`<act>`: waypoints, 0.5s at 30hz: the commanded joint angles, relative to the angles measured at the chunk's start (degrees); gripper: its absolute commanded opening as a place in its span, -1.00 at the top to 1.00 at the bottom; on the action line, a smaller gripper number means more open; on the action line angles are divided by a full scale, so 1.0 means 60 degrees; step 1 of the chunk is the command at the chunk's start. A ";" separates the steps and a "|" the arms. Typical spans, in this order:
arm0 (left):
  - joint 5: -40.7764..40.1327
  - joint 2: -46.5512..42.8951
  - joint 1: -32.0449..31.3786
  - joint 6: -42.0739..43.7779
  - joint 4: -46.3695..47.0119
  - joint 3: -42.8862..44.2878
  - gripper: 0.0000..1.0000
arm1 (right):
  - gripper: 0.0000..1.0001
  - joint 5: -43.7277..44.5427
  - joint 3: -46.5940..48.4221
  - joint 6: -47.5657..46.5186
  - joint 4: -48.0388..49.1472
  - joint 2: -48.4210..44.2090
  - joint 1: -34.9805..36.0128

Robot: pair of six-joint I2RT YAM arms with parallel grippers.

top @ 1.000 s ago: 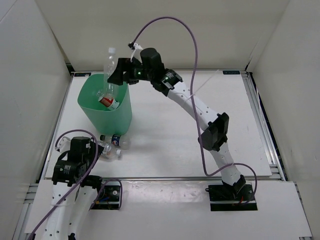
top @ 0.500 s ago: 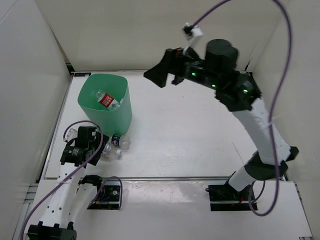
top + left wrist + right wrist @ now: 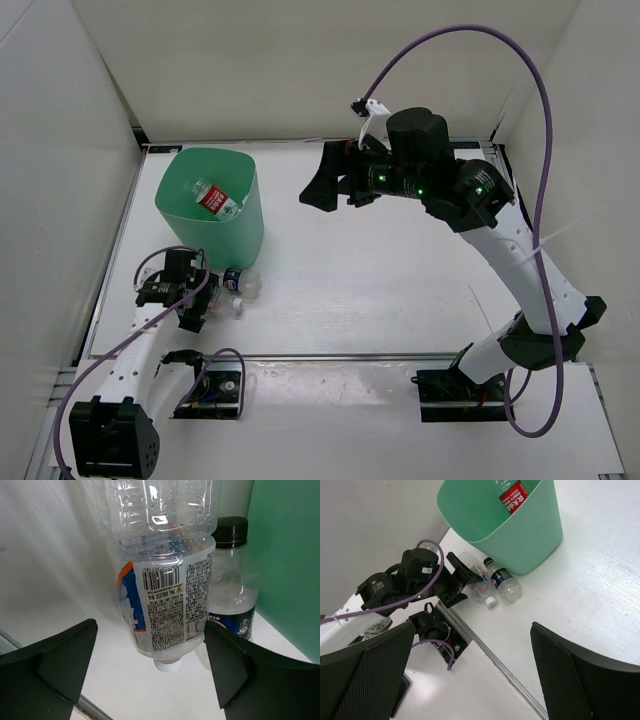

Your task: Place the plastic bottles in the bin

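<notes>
The mint-green bin (image 3: 250, 228) stands at the far left and holds the red-and-white labelled bottle (image 3: 212, 200); both show in the right wrist view, the bin (image 3: 520, 540) and the bottle (image 3: 513, 495). In front of the bin lie a clear bottle with a white cap (image 3: 218, 304) and the blue-labelled bottle with a dark cap (image 3: 238, 283). My left gripper (image 3: 198, 303) is open, its fingers either side of the clear bottle (image 3: 165, 580), and the blue-labelled one (image 3: 231, 595) lies just beyond. My right gripper (image 3: 325, 187) is open and empty, high above mid-table.
The bin's green wall (image 3: 292, 550) stands close on the right of the left gripper. The table's front rail (image 3: 485, 645) and the left arm's base (image 3: 212, 388) lie just in front of the left gripper. White side walls close in the table.
My right gripper let go of a clear bottle over the bin, then rose and swung right, away from the bin. My left gripper moved in around the clear bottle on the table.
</notes>
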 commanded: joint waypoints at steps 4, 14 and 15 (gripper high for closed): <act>0.0003 0.0151 0.0106 -0.0194 0.0268 -0.0461 -0.54 | -1.00 -0.0144 0.0102 0.0005 -0.0076 -0.0311 0.0023; -0.0260 -0.2029 0.0106 -0.0311 -0.1972 0.0784 0.15 | -1.00 -0.0261 0.0102 0.0092 -0.0076 -0.0311 0.0023; -0.0261 -0.2220 0.0106 -0.0224 -0.2089 0.0914 0.11 | -1.00 -0.0348 0.0015 0.0092 -0.0076 -0.0311 0.0023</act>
